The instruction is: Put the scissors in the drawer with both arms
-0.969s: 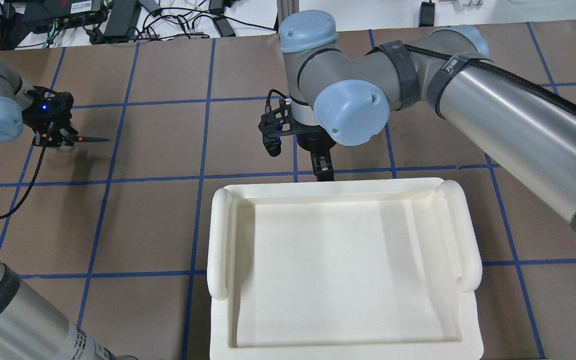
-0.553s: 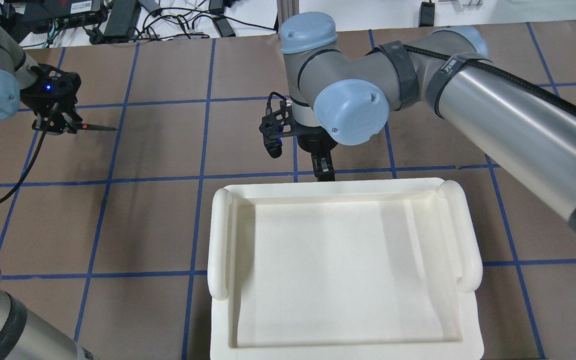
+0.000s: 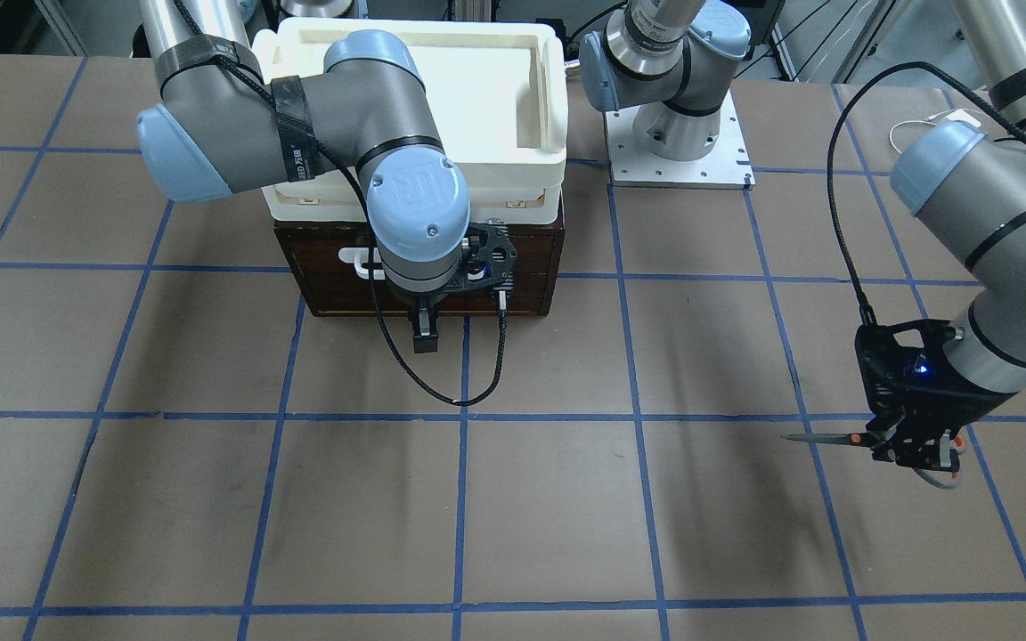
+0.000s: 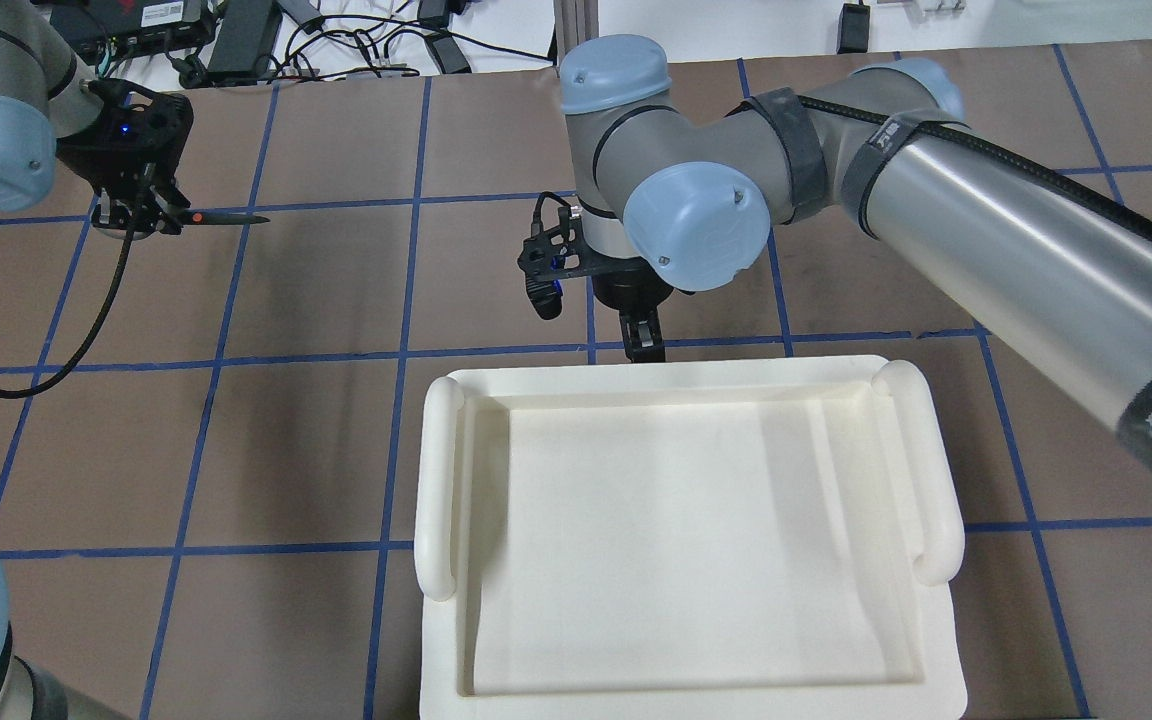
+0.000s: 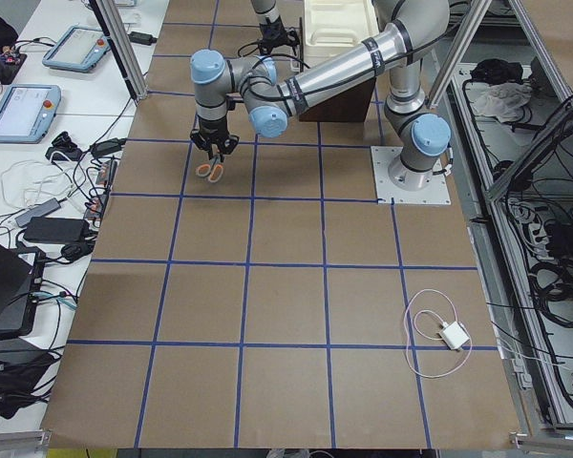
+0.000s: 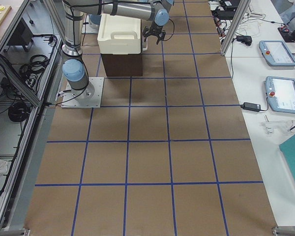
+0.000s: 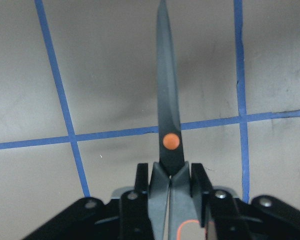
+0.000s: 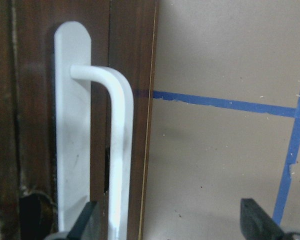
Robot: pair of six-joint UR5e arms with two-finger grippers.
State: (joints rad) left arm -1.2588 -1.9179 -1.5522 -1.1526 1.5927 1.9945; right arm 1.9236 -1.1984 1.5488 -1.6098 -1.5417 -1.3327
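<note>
My black right gripper (image 4: 644,345), jaws spread wide, hung nearest the dark brown wooden drawer's (image 3: 531,267) white bar handle (image 8: 117,150); far upper left, the black left gripper (image 4: 136,215) clamped small grey scissors (image 4: 211,217).

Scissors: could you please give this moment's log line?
left gripper: shut on grey orange-lined scissors | right gripper: jaws open at white bar handle | brown wooden drawer: closed

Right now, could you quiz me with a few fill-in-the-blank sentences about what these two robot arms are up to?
The left claw holds the scissors, whose pivot dot is ____.
The right claw hangs open in front of the drawer's white ____.
The cream tray rests on ____ of the brown drawer box.
Missing words: orange; handle; top.
</note>
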